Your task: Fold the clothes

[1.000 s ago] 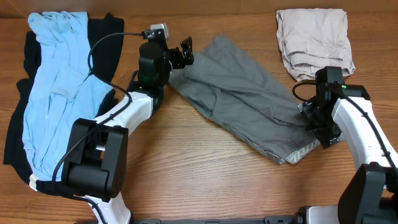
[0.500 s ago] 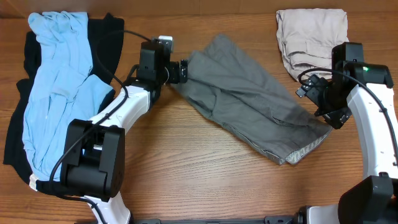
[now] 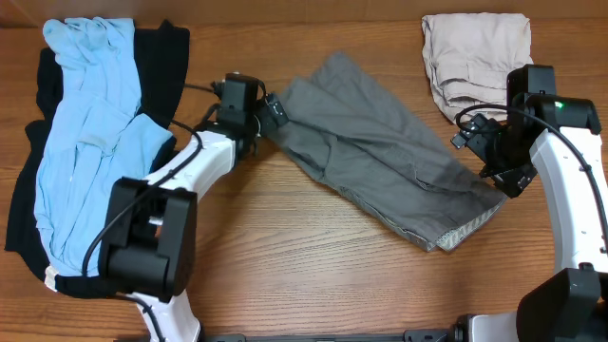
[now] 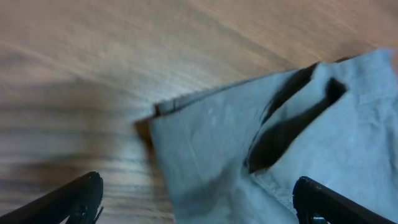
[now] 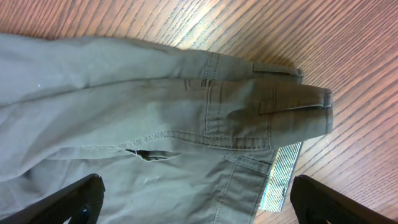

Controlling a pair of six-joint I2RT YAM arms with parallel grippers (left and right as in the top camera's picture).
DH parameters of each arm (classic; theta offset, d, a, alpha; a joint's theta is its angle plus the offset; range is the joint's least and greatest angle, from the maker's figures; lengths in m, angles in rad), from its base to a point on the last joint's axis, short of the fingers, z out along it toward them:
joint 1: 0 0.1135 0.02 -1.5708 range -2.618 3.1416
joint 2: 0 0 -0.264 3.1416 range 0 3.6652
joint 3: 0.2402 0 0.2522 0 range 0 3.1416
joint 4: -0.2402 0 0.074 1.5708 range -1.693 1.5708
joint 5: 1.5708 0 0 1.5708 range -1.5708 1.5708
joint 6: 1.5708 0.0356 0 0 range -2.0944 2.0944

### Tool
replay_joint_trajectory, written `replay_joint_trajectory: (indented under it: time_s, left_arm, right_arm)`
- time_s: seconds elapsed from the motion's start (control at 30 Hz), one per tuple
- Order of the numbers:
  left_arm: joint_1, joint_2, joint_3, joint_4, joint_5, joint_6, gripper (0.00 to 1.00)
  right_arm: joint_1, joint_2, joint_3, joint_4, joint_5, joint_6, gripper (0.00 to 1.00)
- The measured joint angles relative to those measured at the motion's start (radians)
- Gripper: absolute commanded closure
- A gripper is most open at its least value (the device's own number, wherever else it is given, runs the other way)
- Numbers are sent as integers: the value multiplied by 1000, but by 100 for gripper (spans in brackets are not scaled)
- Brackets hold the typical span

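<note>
The grey shorts (image 3: 380, 157) lie spread slantwise across the middle of the table, waistband end (image 3: 465, 228) at the lower right. My left gripper (image 3: 271, 106) hangs open over their upper-left hem corner (image 4: 211, 143). That corner lies between the two fingertips (image 4: 84, 194), untouched. Above the waistband end my right gripper (image 3: 496, 174) is open too. In the right wrist view its gripper (image 5: 199, 202) straddles the stitched pocket and the belt loops (image 5: 292, 106). A light blue garment (image 3: 85, 142) lies on a black one (image 3: 161, 57) at the left.
A folded beige garment (image 3: 480, 62) lies at the back right corner. Bare wooden table (image 3: 285, 266) shows in front of the shorts and between them and the left pile. The left arm's cable loops over the black garment.
The left gripper has come down and tilted toward the shorts' hem corner. The right arm rose and shifted toward the back, then stayed still. The shorts have hardly moved.
</note>
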Motion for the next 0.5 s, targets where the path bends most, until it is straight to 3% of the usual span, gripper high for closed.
replay_joint_trajectory:
  time_s: [0.23, 0.3, 0.4, 0.5]
  left_arm:
    - [-6, 80, 6, 87, 38, -94, 4]
    - [-6, 88, 6, 92, 41, -106, 22]
    - [-6, 92, 6, 96, 49, -122, 67]
    - [-6, 101, 6, 93, 46, -130, 87]
  right_arm:
    - [0, 0, 0, 0, 0, 3, 0]
    - [0, 0, 0, 1, 0, 3, 0]
    - [0, 0, 0, 2, 0, 3, 0]
    - [0, 0, 0, 5, 0, 3, 0]
